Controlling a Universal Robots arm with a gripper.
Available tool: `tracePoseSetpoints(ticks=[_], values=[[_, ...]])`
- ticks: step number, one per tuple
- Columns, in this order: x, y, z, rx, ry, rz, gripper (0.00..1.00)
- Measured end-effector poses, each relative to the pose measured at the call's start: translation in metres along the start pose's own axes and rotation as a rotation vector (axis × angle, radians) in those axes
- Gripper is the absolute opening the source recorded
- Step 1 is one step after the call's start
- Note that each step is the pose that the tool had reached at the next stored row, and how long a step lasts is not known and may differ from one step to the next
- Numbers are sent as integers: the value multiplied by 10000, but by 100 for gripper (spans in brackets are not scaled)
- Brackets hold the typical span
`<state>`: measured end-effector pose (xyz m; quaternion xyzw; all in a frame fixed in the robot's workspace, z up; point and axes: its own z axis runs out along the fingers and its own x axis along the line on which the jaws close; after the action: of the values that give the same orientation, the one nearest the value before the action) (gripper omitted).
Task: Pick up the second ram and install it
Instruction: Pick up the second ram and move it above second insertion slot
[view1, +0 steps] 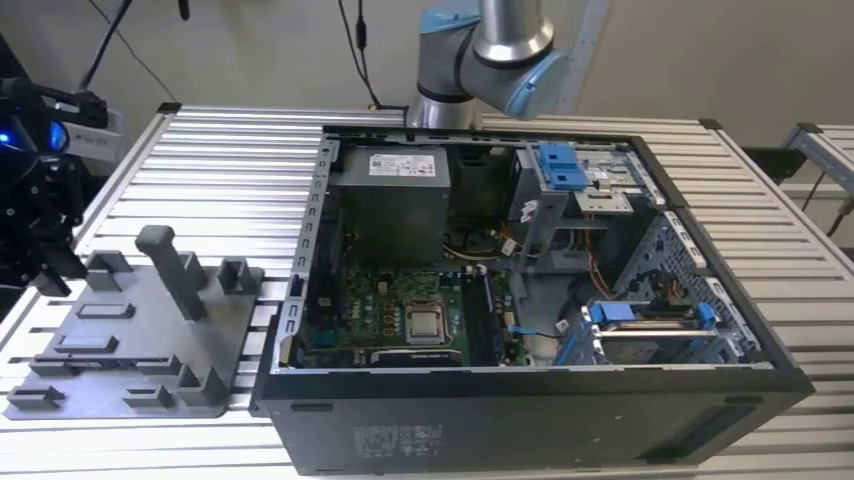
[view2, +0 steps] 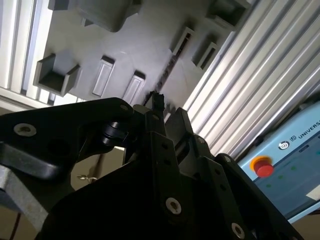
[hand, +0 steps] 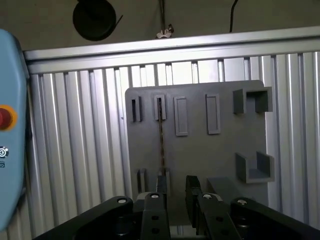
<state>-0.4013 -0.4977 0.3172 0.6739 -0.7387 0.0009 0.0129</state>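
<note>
The gripper (hand: 176, 184) hangs low over the grey fixture tray (hand: 210, 155) with its two dark fingers (hand: 192, 189) spread, a clear gap between them and nothing pinched. In the exterior view it sits at the far left, over the tray's left edge, on the ribbed aluminium desk (view1: 227, 150). The second ram (hand: 161, 135) stands on edge in a narrow slot of the tray, showing in both wrist views as a thin dark line. In the first wrist view its near end passes out of sight behind one finger, so I cannot tell whether that finger touches it. The neighbouring slots and the square open pockets (hand: 254, 167) of the tray hold nothing. Just to the exterior view's right of the gripper, a thick grey upright post (view1: 171, 270) rises from the tray and leans slightly. Right of the tray, and just beside it, lies the open black computer case (view1: 534, 420). On its green mainboard lies a square silver processor (view1: 427, 322), with the grey power supply (view1: 390, 195) behind it. Blue drive brackets (view1: 561, 165) sit further towards the exterior view's right. The arm (view1: 487, 50) stands behind the case. A pale blue panel with a red button (view2: 264, 167) shows beside the desk in both wrist views.
</note>
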Motion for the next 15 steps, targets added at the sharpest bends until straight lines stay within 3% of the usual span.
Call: tracePoseSetpoints(ticks=[15], values=[[-3,-2,162,-1,1,0,30]])
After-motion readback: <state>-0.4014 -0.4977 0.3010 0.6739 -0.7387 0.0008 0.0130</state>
